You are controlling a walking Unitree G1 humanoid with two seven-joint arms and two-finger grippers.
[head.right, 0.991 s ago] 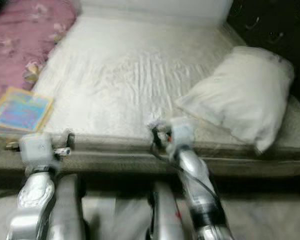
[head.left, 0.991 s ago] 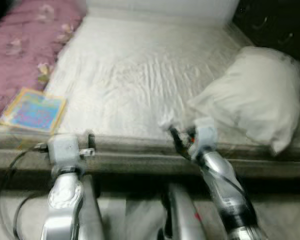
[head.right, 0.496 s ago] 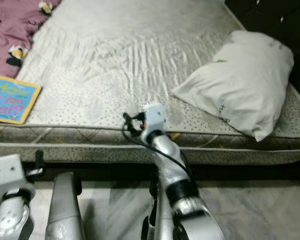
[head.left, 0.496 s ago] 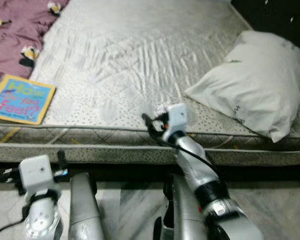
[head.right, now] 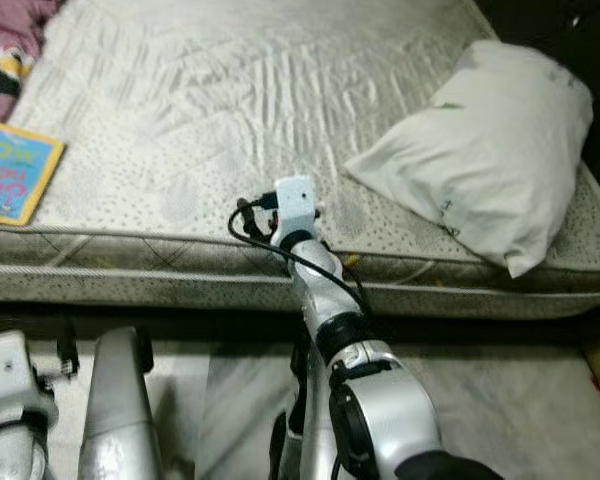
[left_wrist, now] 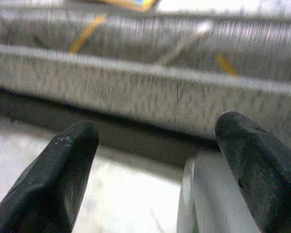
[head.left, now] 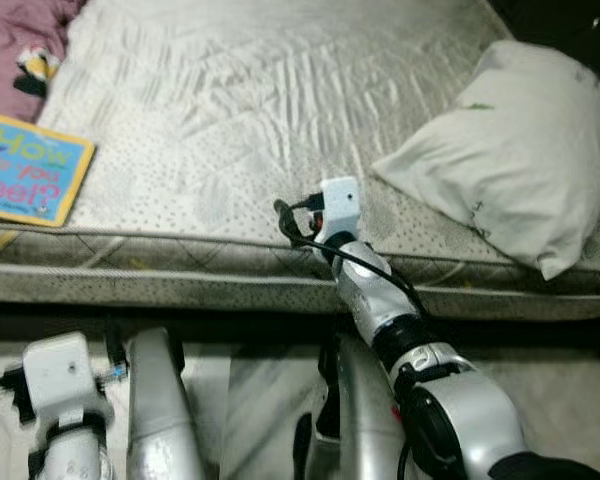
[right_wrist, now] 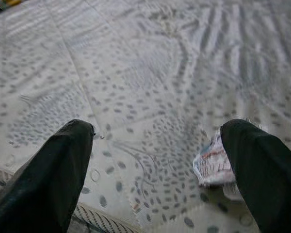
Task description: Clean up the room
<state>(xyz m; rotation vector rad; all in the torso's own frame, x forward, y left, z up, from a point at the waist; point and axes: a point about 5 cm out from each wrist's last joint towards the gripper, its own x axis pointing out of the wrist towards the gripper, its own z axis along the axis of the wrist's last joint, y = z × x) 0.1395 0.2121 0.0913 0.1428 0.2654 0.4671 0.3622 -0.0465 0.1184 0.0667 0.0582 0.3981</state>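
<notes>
White-grey, dotted and quilted, the bare mattress of the bed (head.left: 230,120) spreads before us, and we judge that tidying it is the step in hand. Our right tool (right_wrist: 155,160) is stretched out low over the mattress's near edge, its two black fingers (right_wrist: 53,174) set well apart, and we read that wide stance as readiness to close on something small. Just beside one finger lies a small crumpled scrap of printed white paper (right_wrist: 212,164), resting on the mattress close to the near edge; nothing is clamped yet, and the scrap sits off to the side of the gap instead of between the fingers, so we think the tool would need to shift sideways before closing. A thin scrap on soft fabric may slide or flatten, so the fingers would have to press down a little to catch it. Our left tool (left_wrist: 155,165) hangs at about the height of the mattress top in front of the bed's side, fingers likewise spread and holding nothing, moving too while the right arm works. Farther left, on the near edge of the mattress, a flat blue and yellow children's book (head.left: 25,170) waits, likely another thing to put away. At the right, a plump white pillow (head.left: 520,150) lies skewed across the mattress corner, and a purple flowered blanket (head.left: 20,50) bunches at the far left.
</notes>
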